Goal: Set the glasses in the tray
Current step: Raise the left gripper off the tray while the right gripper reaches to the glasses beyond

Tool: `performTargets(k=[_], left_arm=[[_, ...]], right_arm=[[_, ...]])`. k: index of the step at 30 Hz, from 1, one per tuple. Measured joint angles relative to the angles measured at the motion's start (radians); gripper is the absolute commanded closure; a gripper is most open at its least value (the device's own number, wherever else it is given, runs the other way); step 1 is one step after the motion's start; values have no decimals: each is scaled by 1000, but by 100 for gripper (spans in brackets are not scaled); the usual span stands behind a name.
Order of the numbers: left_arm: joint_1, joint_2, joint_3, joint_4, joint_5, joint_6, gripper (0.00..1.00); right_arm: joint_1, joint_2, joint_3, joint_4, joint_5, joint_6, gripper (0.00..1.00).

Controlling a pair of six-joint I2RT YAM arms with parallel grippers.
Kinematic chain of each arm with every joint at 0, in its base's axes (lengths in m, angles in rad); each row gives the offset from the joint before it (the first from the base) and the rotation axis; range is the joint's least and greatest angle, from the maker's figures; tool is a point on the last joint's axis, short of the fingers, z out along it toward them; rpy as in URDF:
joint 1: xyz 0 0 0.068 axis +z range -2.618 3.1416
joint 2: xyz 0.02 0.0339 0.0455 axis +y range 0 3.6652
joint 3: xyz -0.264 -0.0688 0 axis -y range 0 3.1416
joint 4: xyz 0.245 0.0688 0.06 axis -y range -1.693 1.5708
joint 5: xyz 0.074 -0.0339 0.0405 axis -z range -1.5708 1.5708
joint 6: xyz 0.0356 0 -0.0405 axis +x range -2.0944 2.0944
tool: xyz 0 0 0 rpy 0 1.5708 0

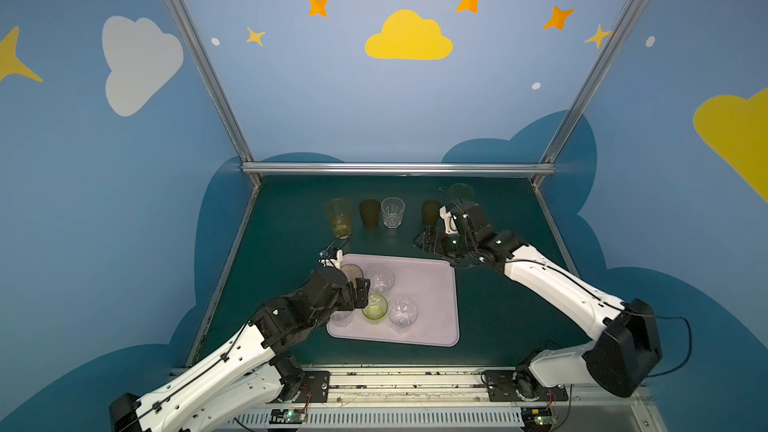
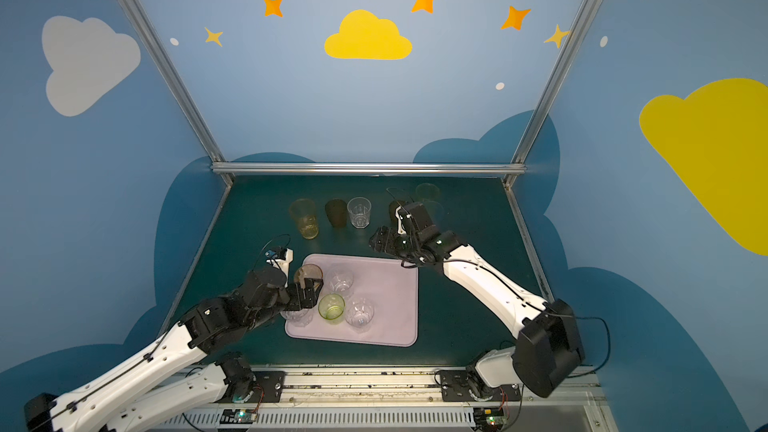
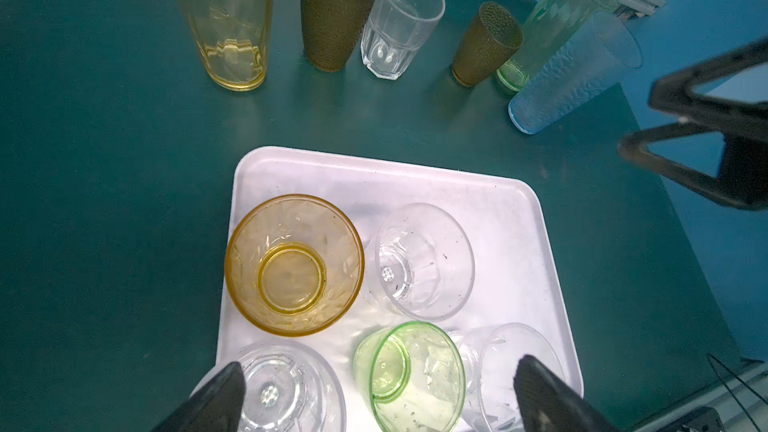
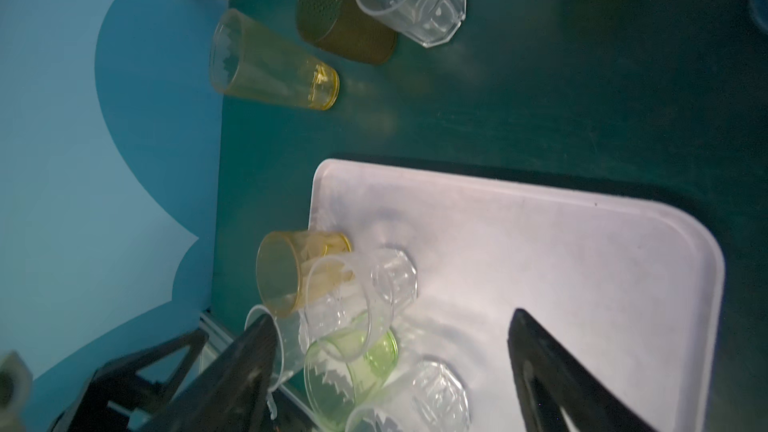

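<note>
Lilac-pink plastic with a low rim: the tray (image 1: pixel 434 292) lies on the near middle of the dark green table (image 1: pixel 291 218). Five of the glasses stand already in its left half: the orange glass (image 1: pixel 352 273), the short green glass (image 1: pixel 375 306) and three clear glasses (image 1: pixel 402 313). Six wait on the table beyond the far edge of the tray: the yellow glass (image 1: pixel 338 218), the left brown glass (image 1: pixel 369 212), a lone clear glass (image 1: pixel 392 211), the right brown glass (image 1: pixel 431 211), the tall green glass (image 1: pixel 461 192) and the blue glass (image 3: pixel 569 76).

The left gripper (image 1: pixel 362 288) hovers over the packed group, its jaws spread wide and holding nothing. I judge it need not rise first, because its fingers stand well above the orange and green rims and a sideways move would clear them. The right gripper (image 1: pixel 423 241) is also spread and empty, just beyond the far edge of the tray, near the right brown glass. For that pick I would close around the body, not the rim.

The right half of the tray is bare — good room to set down. The far row is tight at its right end, where brown, green and blue stand near each other.
</note>
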Motion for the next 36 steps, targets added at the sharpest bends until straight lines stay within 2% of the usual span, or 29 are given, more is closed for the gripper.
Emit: performTargets(k=[7, 12, 16, 19, 24, 34, 36], left_arm=[[3, -62, -29, -1, 30, -21, 0], [4, -89, -29, -6, 31, -29, 0], [4, -102, -29, -8, 32, -36, 0], [4, -102, -30, -9, 35, -40, 0], [4, -101, -30, -25, 39, -44, 0], [4, -105, -29, -53, 41, -48, 0], [4, -105, -29, -57, 40, -48, 0]], right_arm=[[-27, 185, 139, -4, 31, -27, 14], [-34, 274, 214, -3, 51, -33, 18], [-38, 352, 285, 3, 61, -36, 27], [-42, 404, 331, 8, 68, -39, 49], [-53, 482, 394, 17, 71, -31, 56], [-60, 586, 496, 37, 72, -28, 57], [-60, 604, 514, 41, 72, -28, 59]])
